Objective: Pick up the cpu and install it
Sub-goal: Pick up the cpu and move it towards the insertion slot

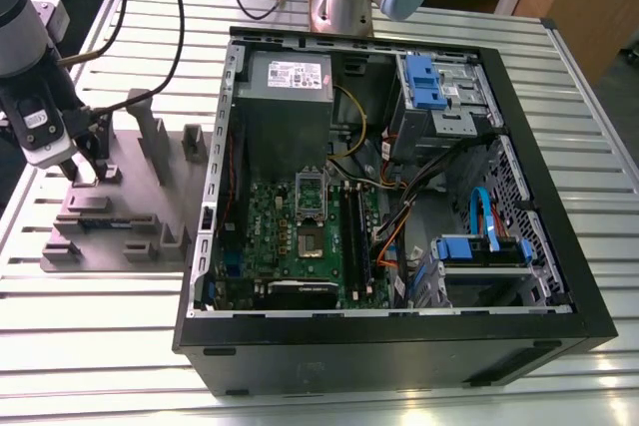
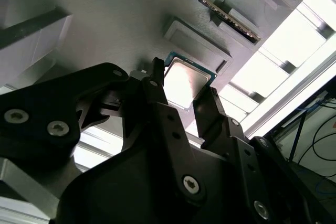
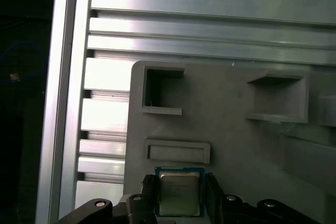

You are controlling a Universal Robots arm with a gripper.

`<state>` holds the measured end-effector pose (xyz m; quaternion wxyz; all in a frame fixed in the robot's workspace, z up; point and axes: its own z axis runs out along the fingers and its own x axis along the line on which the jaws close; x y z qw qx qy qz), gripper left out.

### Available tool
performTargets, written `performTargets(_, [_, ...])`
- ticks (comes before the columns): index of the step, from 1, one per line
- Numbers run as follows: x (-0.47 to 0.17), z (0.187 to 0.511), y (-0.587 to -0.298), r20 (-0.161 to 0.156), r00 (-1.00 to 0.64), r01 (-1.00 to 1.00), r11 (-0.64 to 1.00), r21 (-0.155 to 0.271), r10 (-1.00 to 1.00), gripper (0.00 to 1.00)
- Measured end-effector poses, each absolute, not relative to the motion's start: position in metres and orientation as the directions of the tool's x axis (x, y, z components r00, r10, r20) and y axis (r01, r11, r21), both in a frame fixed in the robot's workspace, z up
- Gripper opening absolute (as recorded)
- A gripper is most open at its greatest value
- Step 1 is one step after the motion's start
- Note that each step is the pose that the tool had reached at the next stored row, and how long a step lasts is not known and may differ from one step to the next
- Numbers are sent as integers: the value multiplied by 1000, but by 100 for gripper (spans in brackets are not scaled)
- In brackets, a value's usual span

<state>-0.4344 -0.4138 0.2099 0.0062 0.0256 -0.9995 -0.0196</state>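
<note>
You have the gripper (image 3: 180, 180) clamped on two opposite edges of the cpu (image 3: 179, 193), which lies on the grey fixture plate (image 1: 130, 209), so nothing is lifted yet and the motherboard socket (image 1: 311, 242), well apart from that plate, looks unfilled.

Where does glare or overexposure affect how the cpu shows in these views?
Second wrist view: glare washes out the metal top of the cpu, the table slats beyond are blown out, and the gripper reads as a dark silhouette. First wrist view: the cpu is evenly lit, but the table slats glare. Exterior view: even light, no glare on the grey fixture.
</note>
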Motion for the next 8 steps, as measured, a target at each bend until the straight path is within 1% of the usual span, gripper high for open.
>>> performTargets(8, [-434, 210, -414, 12, -999, -51, 998, 39, -51, 47])
